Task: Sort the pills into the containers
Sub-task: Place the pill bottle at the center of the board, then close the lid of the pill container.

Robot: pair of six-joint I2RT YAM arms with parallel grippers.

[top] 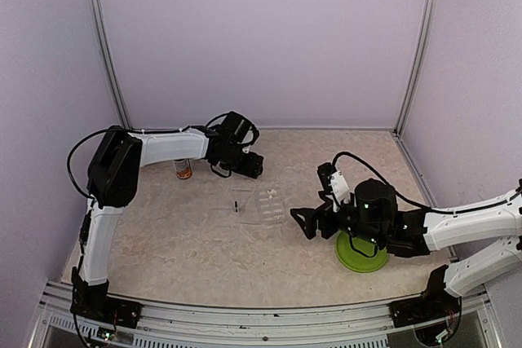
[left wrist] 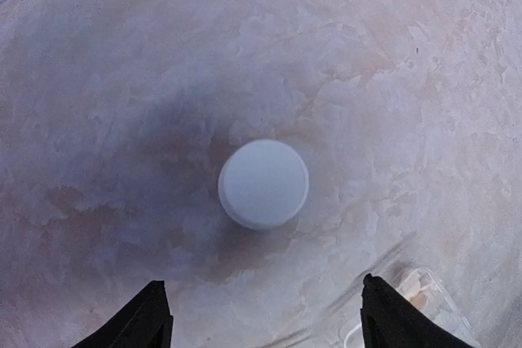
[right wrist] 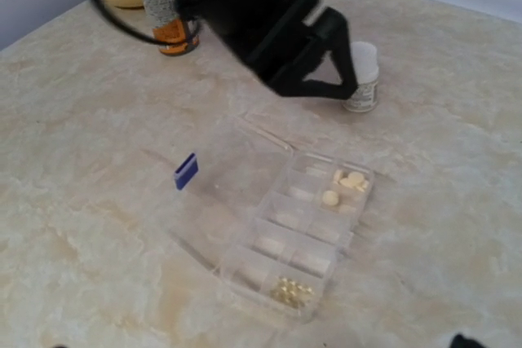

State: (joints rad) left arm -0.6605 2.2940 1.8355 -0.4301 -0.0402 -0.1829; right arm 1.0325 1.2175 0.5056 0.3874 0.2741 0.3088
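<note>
The containers are one clear compartment box (right wrist: 310, 218) with its lid open flat and a blue latch (right wrist: 186, 170); it lies mid-table (top: 261, 204). Several whitish pills (right wrist: 347, 181) lie in a far compartment. Small yellowish beads (right wrist: 294, 291) fill a near one. My left gripper (left wrist: 261, 283) is open, fingers wide apart, just beside a small white bottle (left wrist: 263, 183) that stands upright with its cap on, just behind the box (right wrist: 361, 77). My right gripper (top: 303, 222) is open and empty, right of the box and facing it.
An orange bottle (top: 183, 169) with a whitish label stands left of the left gripper. A green disc (top: 361, 254) lies under the right arm. Purple walls close the back and both sides.
</note>
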